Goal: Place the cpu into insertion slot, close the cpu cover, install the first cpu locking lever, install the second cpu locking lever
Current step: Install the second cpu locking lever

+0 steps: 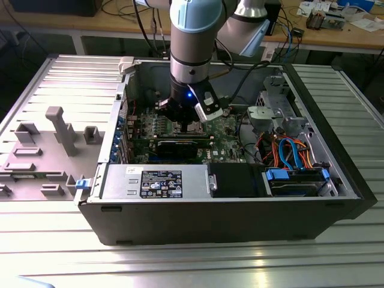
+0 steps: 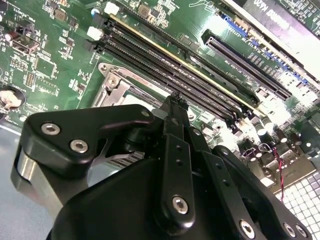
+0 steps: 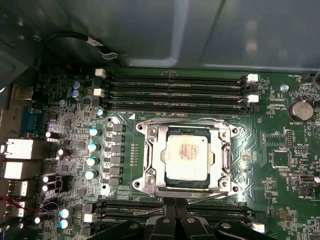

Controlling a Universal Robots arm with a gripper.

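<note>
Single arm point(image 1: 191, 42) reaching straight down from above, wrist vertical, pale blue joint cap on top, blue light lit on the wrist. Gripper point(image 1: 187, 123) pointed down, held low at the arm's lower end. In the second wrist view gripper point(image 2: 175, 100) seen from behind: black linkage bars converging to a narrow tip, fingers point(image 2: 172, 112) drawn together with no gap showing between them, nothing visible between them. In the first wrist view gripper point(image 3: 175, 216) tips meeting at one point, black knuckles spread on both sides.
</note>
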